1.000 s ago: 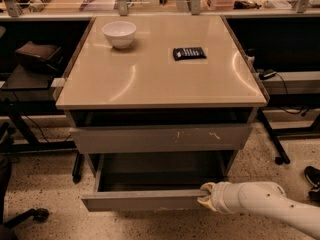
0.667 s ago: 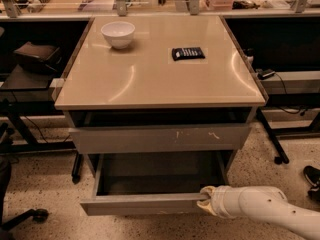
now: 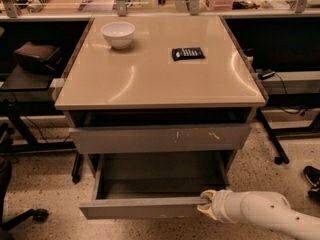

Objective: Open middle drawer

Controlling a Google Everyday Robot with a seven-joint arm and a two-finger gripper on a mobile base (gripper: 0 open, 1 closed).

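Nearest to me, the gripper [image 3: 206, 208] sits at the right end of the middle drawer [image 3: 140, 207], pressed against the top edge of its plain front panel. Whether it is clamped there or only hooked over, I cannot tell. Its pale arm [image 3: 260, 211] reaches in low from the drawer's right, which I judge keeps the pull level with the runners.

The drawer stands well out of the cabinet, its bare grey box open to view, so I'd call the task nearly or fully done. Holding one end could skew the drawer if I pull harder.

Just above and behind the drawer, the scratched drawer front [image 3: 160, 139] is shut. Above that lies the table top [image 3: 150, 79]. On it, further back from the drawer, a black device [image 3: 188, 53] and a white bowl [image 3: 118, 34] sit clear of my reach.
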